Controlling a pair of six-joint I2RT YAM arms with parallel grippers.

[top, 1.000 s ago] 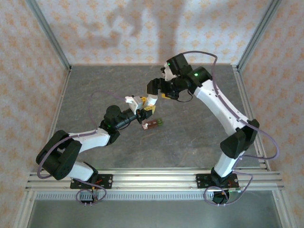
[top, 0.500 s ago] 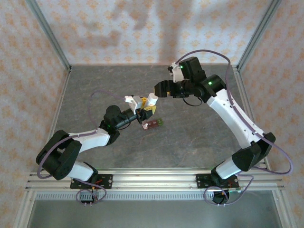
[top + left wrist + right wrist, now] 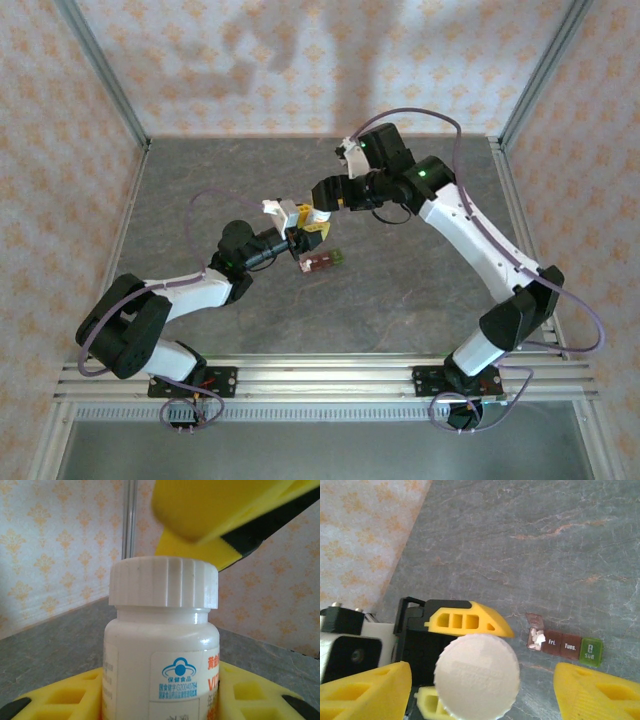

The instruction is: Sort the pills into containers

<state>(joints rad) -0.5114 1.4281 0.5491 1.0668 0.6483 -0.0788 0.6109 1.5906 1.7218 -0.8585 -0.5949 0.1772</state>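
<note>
Pinching the bottle (image 3: 318, 214), the left hand (image 3: 300, 226) is holding it up over the desk (image 3: 420, 295), with the containers (image 3: 322, 262) lying just beside it. From the left wrist, the cap (image 3: 164, 582) is standing free. From the right wrist, the right hand (image 3: 480, 692) is hanging spread either side of the cap, likely to unscrew it.
</note>
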